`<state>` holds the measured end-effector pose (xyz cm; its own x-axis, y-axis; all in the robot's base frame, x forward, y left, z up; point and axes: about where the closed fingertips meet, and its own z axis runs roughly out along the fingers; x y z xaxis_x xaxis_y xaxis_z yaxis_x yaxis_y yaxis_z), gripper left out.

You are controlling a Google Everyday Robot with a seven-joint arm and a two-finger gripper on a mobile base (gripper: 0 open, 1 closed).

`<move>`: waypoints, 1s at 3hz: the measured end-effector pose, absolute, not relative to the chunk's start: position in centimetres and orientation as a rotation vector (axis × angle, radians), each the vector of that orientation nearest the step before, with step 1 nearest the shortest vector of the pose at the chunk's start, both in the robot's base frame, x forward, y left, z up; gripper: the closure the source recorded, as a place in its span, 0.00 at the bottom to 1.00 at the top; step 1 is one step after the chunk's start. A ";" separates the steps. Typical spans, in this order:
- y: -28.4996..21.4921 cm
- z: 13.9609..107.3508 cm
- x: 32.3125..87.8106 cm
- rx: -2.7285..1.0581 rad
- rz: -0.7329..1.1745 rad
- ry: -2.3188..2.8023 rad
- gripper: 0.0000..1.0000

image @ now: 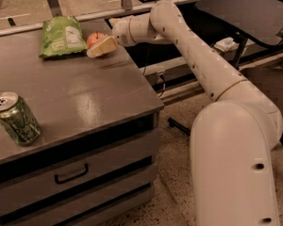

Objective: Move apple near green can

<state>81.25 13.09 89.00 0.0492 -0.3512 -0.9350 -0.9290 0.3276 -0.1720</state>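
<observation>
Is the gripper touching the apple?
Cannot tell. In the camera view the gripper overlaps the apple at its lower right, hiding any contact or gap.

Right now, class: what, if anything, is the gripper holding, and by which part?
Nothing. The gripper is at the apple, covering its lower front, but is still open.
</observation>
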 end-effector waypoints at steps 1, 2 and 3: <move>13.3 86.9 81.7 -1.184 0.687 1.535 0.15; 13.5 85.9 82.0 -1.159 0.707 1.531 0.39; 13.2 86.2 81.7 -1.149 0.716 1.503 0.62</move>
<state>81.70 13.25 86.15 0.0266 -0.2882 -0.9572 -0.9247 0.3567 -0.1331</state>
